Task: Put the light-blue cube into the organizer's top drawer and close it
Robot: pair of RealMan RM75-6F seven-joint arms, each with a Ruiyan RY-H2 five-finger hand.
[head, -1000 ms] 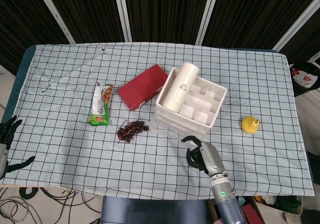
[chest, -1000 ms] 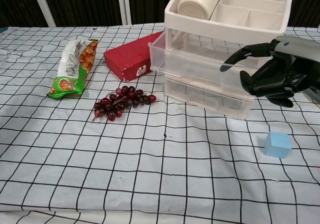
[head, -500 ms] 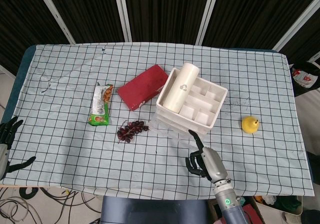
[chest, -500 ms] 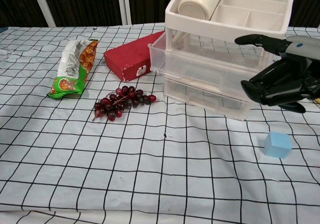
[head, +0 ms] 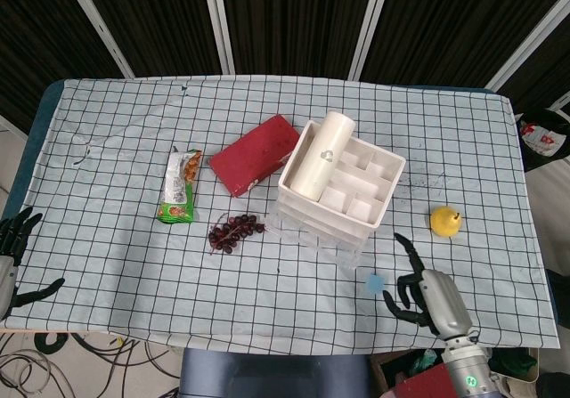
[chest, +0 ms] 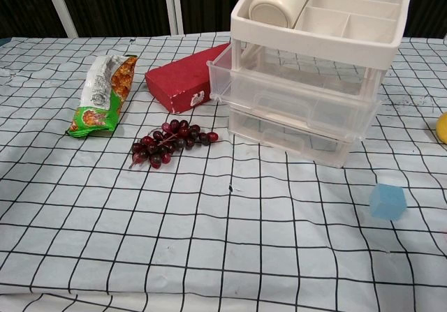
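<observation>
On the checked tabletop [head: 125, 264] the organizer [head: 338, 184] stands with its top drawer [chest: 293, 92] pulled out. The right hand [head: 426, 293] is raised above the table near the front edge, fingers spread, holding nothing; the left hand [head: 12, 255] likewise lies apart at the far-left edge. The light-blue cube [chest: 387, 202] lies on the cloth just beside the right hand.

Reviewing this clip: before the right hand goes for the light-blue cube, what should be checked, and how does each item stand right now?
1. Top drawer pulled out enough to take the cube: ok, it juts past the organizer frame.
2. Drawer interior free: ok, nothing seen through its clear walls.
3. Light-blue cube reachable: ok, alone on the cloth in front of the organizer.
4. Right hand free: ok, fingers apart, holding nothing, just right of the cube in the head view.
5. Left hand out of the way: ok, at the table's far left edge.
6. Path from cube to drawer unobstructed: ok; the grapes lie well left.
</observation>
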